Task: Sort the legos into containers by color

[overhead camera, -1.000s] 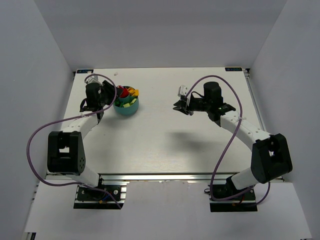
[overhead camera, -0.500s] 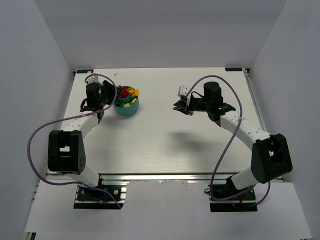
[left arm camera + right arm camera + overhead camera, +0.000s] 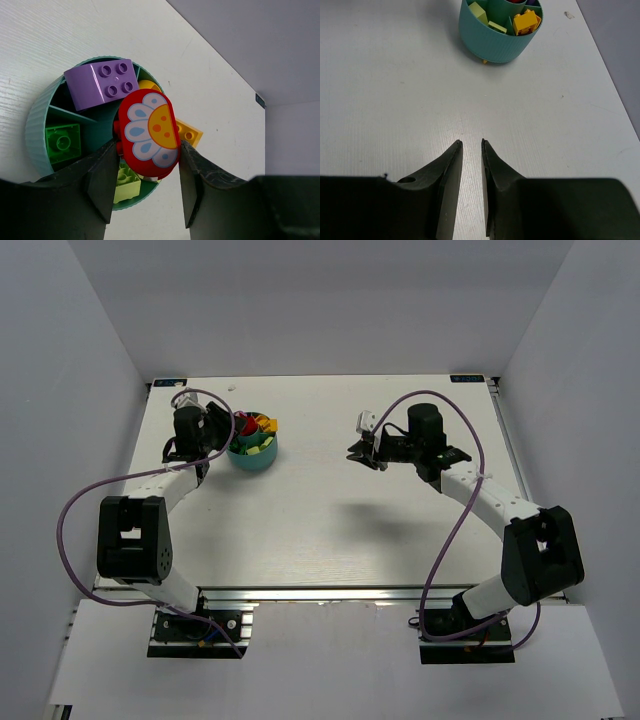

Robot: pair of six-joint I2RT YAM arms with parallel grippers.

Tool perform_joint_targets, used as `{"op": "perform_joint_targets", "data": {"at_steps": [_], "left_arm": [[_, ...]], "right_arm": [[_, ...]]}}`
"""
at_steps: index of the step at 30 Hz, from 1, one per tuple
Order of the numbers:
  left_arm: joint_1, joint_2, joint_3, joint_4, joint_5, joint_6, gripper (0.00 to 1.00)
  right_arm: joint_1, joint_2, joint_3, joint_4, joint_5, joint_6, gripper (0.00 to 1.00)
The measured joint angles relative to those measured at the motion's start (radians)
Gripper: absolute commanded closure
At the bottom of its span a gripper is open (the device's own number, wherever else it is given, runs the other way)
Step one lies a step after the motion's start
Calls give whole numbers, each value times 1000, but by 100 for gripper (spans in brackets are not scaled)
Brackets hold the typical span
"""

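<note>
My left gripper (image 3: 148, 150) is shut on a red lego with a flower print (image 3: 150, 125), held over the middle of the round teal cup (image 3: 35, 135). The cup's compartments hold a purple lego (image 3: 100, 82), a dark green lego (image 3: 62, 142) and a light green lego (image 3: 127, 182). Yellow legos in the cup's back right compartment stick up over its rim. In the top view the left gripper (image 3: 225, 430) is at the cup (image 3: 252, 458). My right gripper (image 3: 471, 142) hangs over bare table, far from the cup (image 3: 500, 42), its jaws a little apart with nothing between them.
The white table (image 3: 320, 520) ends at grey walls on the left, back and right. The right arm (image 3: 470, 485) reaches in from the right, and a purple cable loops off each arm.
</note>
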Motion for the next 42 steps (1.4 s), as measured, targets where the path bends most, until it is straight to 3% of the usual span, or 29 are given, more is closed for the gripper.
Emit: {"op": "perform_joint_targets", "data": {"at_steps": [11, 29, 40, 42], "left_arm": [[1, 0, -12, 6, -1, 0, 49], [1, 0, -15, 6, 0, -1, 37], [1, 0, -15, 8, 3, -5, 36], [1, 0, -15, 10, 3, -6, 30]], "right_arm": [[0, 5, -15, -1, -3, -1, 73], [-3, 5, -16, -1, -5, -16, 73], [-6, 5, -17, -1, -8, -19, 73], [-6, 5, -17, -1, -11, -19, 73]]}}
